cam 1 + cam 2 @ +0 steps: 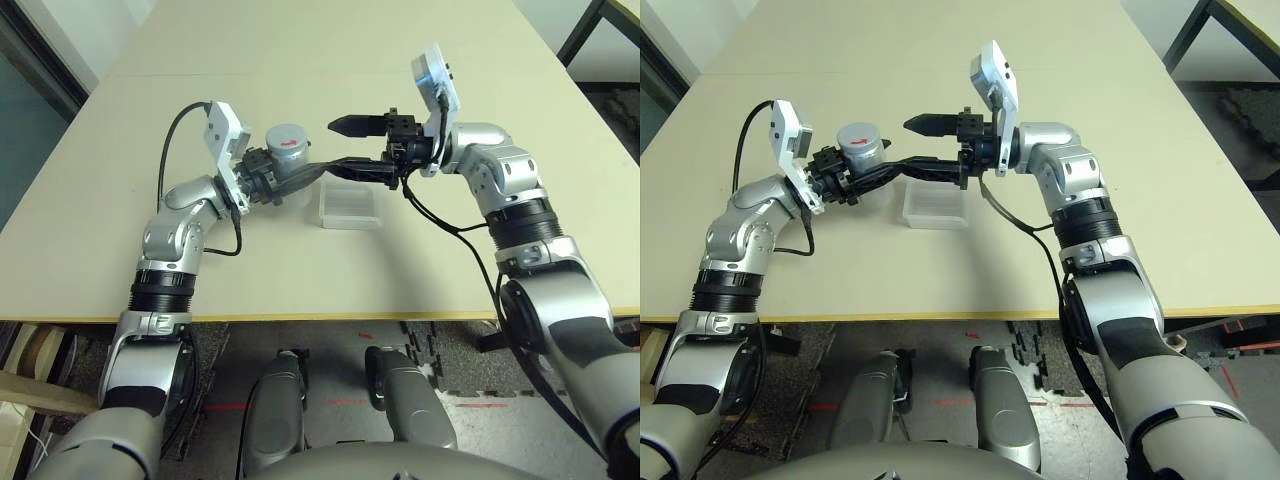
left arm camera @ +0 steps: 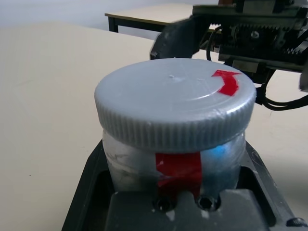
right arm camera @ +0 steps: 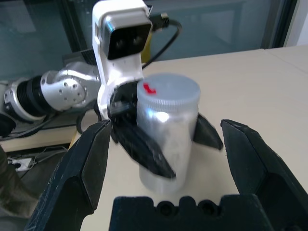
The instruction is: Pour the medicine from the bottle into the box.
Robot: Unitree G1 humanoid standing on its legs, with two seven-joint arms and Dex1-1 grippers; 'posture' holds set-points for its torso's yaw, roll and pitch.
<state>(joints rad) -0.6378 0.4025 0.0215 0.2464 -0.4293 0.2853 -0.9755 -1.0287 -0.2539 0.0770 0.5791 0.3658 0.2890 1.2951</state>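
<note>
Silvery bottle upright, grey cap on, clamped in left gripper above beige table, right gripper fingers spread wide, level beside the cap, clear box on table just beneath both grippers.
</note>
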